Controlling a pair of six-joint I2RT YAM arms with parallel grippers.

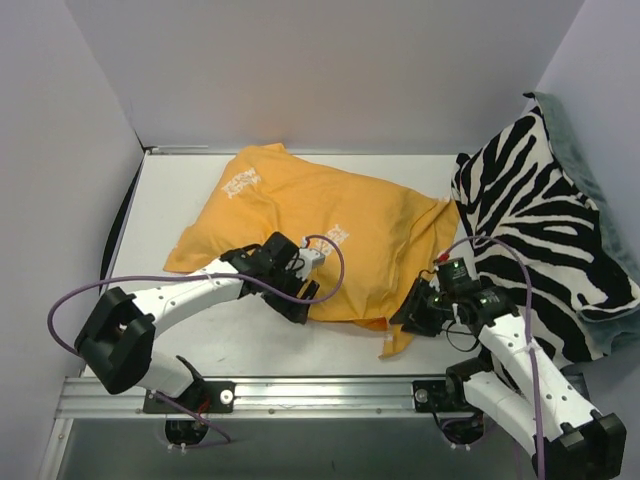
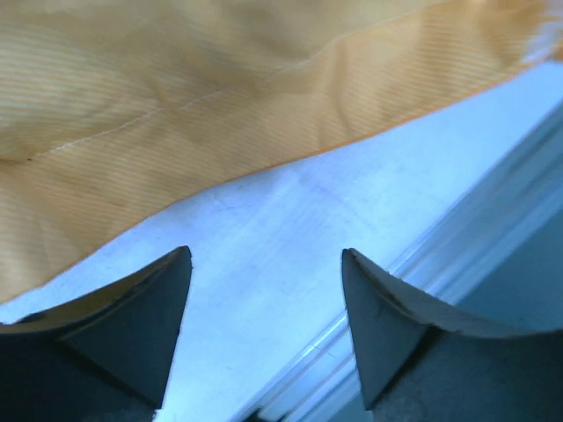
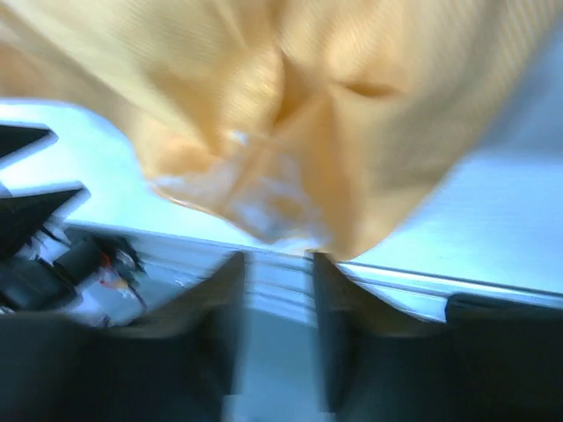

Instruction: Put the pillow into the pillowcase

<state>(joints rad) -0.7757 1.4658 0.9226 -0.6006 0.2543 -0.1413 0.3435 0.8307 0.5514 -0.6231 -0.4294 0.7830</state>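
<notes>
The orange pillowcase (image 1: 320, 225) lies puffed up in the middle of the white table (image 1: 260, 345), plain side up with small white prints. The cream-white pillow is not visible. My left gripper (image 1: 303, 302) is open and empty at the case's near edge; the left wrist view shows its fingers apart (image 2: 264, 255) over bare table, just short of the orange fabric (image 2: 220, 105). My right gripper (image 1: 412, 312) sits at the case's near right corner. In the blurred right wrist view its jaws stand apart (image 3: 277, 257) with nothing between them, right below the hanging orange corner (image 3: 308, 114).
A black-and-white zebra-striped cushion (image 1: 540, 230) leans at the right on a grey cloth (image 1: 590, 170). A metal rail (image 1: 320, 395) runs along the table's near edge. White walls close in the back and left sides.
</notes>
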